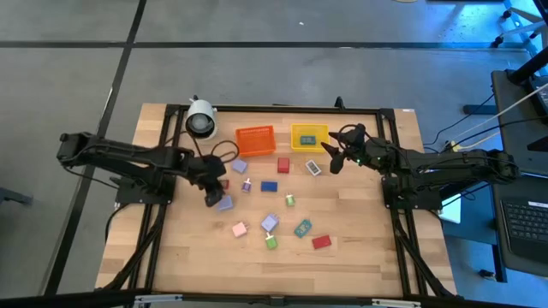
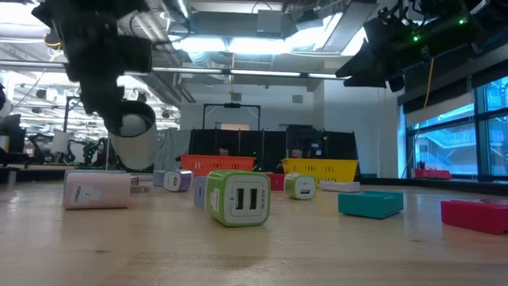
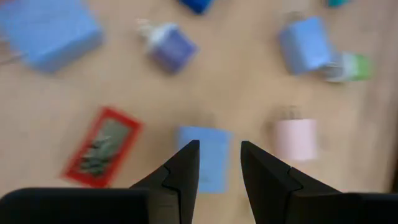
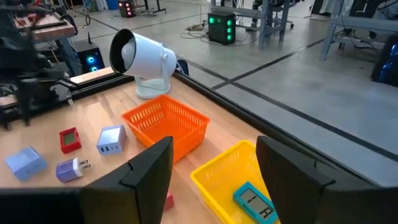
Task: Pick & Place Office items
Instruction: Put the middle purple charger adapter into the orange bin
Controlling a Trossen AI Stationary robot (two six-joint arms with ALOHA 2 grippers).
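Small blocks lie scattered on the wooden table: red (image 1: 321,242), teal (image 1: 302,228), green (image 1: 271,243), pink (image 1: 239,229), blue (image 1: 269,185). My left gripper (image 1: 212,195) hangs open over a light blue block (image 3: 205,155), which shows between its fingertips (image 3: 217,152) and lies flat on the table. A red-framed block (image 3: 102,146) and a pink one (image 3: 295,138) lie to either side. My right gripper (image 1: 334,159) is open and empty, raised beside the yellow bin (image 4: 233,174), which holds a teal item (image 4: 255,202).
The orange mesh bin (image 1: 256,139) and yellow mesh bin (image 1: 308,135) stand side by side at the far edge. A white cylindrical lamp (image 1: 201,118) stands left of them. A green block (image 2: 238,199) and a red one (image 2: 95,191) lie nearest the near edge.
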